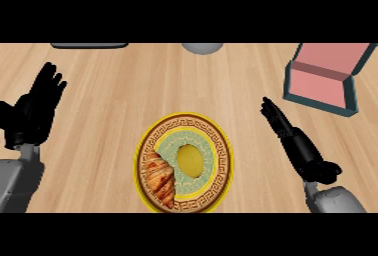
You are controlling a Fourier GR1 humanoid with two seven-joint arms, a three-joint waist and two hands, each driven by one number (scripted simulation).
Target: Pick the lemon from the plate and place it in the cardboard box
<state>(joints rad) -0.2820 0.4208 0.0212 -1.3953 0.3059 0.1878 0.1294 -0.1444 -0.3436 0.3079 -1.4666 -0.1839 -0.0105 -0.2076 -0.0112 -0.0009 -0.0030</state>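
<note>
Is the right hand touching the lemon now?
Apart. In the head view the right hand is over bare counter to the right of the plate, and the lemon lies at the plate's middle, beside a croissant.

Yellow lemon (189,159) on patterned plate (219,145), open pink-lined cardboard box (322,80) well apart

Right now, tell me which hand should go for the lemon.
Right. The right hand, fingers straight, lies between the plate holding the lemon and the cardboard box. The left hand rests open at the far left, away from the box.
</note>
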